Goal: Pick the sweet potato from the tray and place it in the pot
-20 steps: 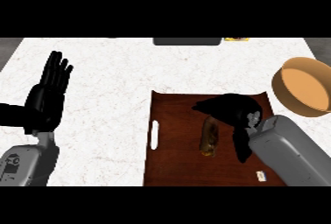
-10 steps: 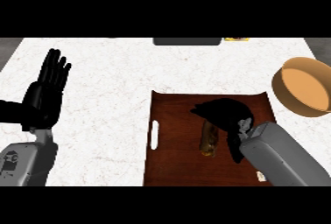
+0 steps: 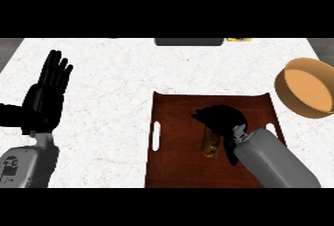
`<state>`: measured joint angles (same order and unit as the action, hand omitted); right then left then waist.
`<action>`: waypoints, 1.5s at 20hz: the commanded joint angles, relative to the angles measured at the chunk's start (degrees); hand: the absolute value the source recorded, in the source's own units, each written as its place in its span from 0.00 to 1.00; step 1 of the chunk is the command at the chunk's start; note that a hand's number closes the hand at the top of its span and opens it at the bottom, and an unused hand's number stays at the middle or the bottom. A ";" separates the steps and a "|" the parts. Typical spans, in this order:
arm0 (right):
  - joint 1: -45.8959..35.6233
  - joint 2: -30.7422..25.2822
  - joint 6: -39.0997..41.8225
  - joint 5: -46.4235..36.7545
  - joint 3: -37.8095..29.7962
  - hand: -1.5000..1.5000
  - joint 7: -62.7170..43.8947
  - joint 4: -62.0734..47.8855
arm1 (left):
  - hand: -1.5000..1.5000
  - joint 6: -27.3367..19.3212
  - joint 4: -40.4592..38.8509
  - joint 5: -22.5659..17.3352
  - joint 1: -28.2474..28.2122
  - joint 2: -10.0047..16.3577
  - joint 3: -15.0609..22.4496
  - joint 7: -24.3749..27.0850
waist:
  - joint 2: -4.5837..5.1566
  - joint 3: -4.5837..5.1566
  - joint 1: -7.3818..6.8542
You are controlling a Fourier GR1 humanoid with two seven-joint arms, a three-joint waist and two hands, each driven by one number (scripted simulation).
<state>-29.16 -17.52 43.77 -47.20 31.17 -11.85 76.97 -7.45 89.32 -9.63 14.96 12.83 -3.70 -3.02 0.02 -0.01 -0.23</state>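
Potato [image 3: 210, 145] is lying on the tray [image 3: 176, 165] under the right hand [image 3: 222, 118], grip untellable; left hand [image 3: 46, 95] resting open; pot [image 3: 310, 90] waiting.

Counter [image 3: 117, 70], as I log it:
- Tray [image 3: 176, 167]: lower centre of frame, on the counter.
- Sweet potato [image 3: 210, 146]: on the tray, near its middle, upper end under my right hand [image 3: 222, 118].
- Pot [image 3: 306, 95]: right edge, up-right of the tray, apart from it.
- Left hand [image 3: 42, 103]: far left, well apart from the tray.
- Flat object [image 3: 187, 42]: top centre edge.
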 commanded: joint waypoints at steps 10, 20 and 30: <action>1.58 2.13 -7.99 -7.15 4.18 1.00 16.05 -9.31 | 0.50 0.68 -3.77 1.56 1.16 -1.65 -0.93 2.95 | 0.19 -0.01 -0.18; 1.75 6.45 -12.45 -11.98 5.54 1.00 15.17 -10.25 | 0.50 0.91 0.82 1.48 0.04 -1.33 -0.40 -0.57 | 0.06 -0.01 -0.42; 10.95 4.69 -11.23 -12.21 1.64 1.00 8.83 22.04 | 0.50 0.85 -0.69 1.60 -1.25 -0.74 -2.97 0.60 | -0.86 0.01 2.23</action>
<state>-23.99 -13.26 33.60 -61.52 32.95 -2.47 86.54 -5.84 87.96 -8.29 15.15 12.19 -6.22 -2.19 -0.53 0.17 0.74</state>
